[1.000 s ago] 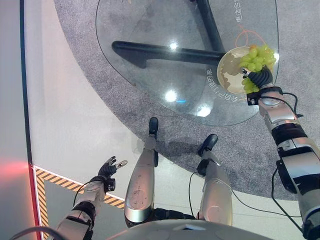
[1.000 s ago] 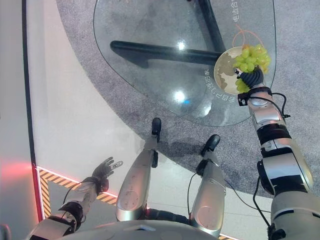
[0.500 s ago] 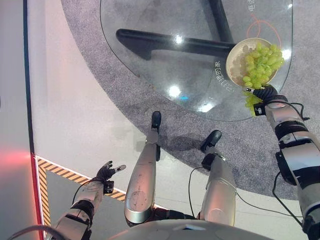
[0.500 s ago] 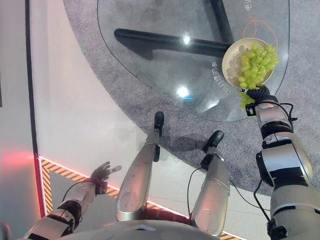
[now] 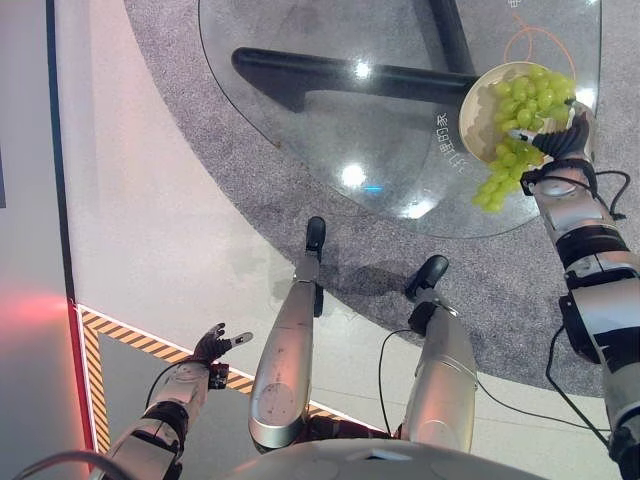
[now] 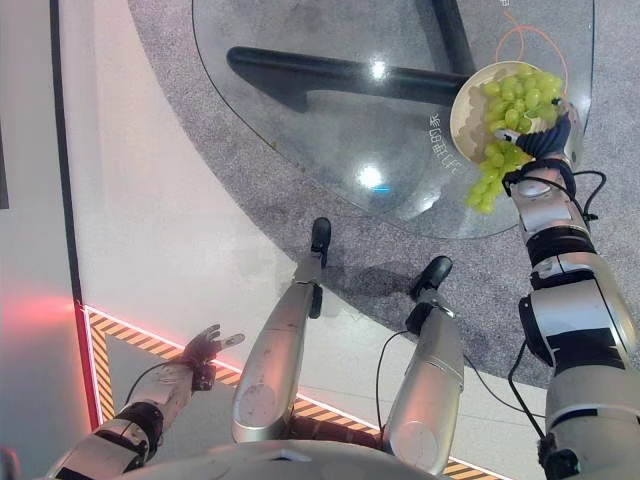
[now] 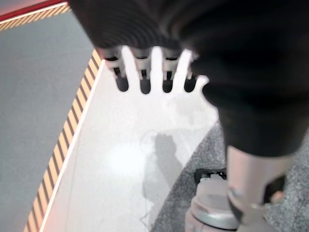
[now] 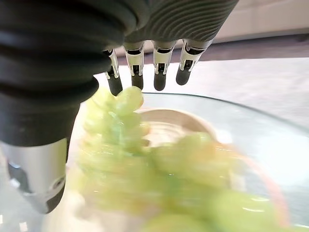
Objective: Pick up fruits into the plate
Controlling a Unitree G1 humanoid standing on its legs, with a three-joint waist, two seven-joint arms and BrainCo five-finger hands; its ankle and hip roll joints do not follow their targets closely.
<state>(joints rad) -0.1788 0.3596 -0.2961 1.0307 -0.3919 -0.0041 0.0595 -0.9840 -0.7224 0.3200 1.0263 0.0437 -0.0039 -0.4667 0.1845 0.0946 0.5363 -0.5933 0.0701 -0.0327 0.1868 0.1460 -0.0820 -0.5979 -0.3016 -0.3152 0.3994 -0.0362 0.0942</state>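
Left eye view: a rounded glass surface (image 5: 300,60) stands on grey carpet (image 5: 180,60), and its black base (image 5: 330,72) shows through the glass. Near the surface's right edge sits a pale round plate (image 5: 472,100). A bunch of green grapes (image 5: 520,105) lies across the plate. Most of the bunch rests inside it, and a tail of it spills over the near rim onto the glass.

The right robot hand (image 5: 565,135) is at the plate's right side, against the bunch. In the right wrist view its fingers (image 8: 161,72) run out straight in a row just above the topmost grapes (image 8: 130,104), not curled around them. The fruit below them is blurred, so I cannot tell whether the tips touch it.

A short curved line of white print (image 5: 443,140) lies on the glass just beside the plate's left rim. A thin orange line drawing (image 5: 535,40) loops behind the plate. The characters are too small to make out.

The left robot hand (image 5: 215,345) hangs low at the robot's left side, well apart from the surface, over pale floor (image 5: 150,220) beside a yellow-and-black striped strip (image 5: 130,335). Its fingers (image 7: 143,77) are spread and straight and hold nothing.
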